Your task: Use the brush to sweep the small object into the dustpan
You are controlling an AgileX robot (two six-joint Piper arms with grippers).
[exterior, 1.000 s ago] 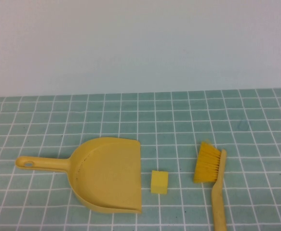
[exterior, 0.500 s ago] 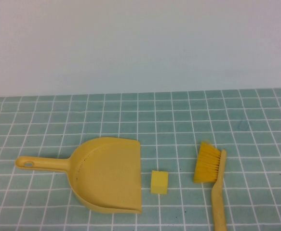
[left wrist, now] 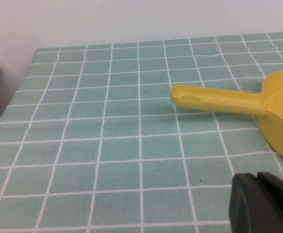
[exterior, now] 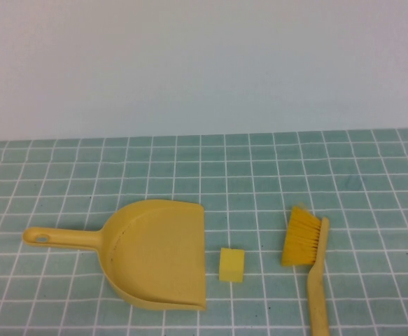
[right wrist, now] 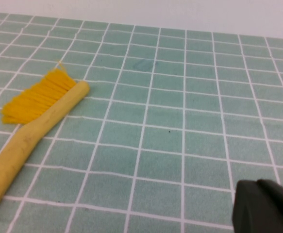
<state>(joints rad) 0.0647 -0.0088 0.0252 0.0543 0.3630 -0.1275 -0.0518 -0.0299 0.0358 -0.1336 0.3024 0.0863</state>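
Green tiled mat (exterior: 190, 168), white wall behind | dustpan (exterior: 158, 252) flat on mat, handle pointing left | small object (exterior: 231, 264) just right of dustpan's open edge, apart from it | brush (exterior: 308, 262) further right of dustpan, bristles away from robot | left gripper (left wrist: 265, 204) near dustpan handle, jaw state unclear | right gripper (right wrist: 265, 206) beside brush, jaw state unclear
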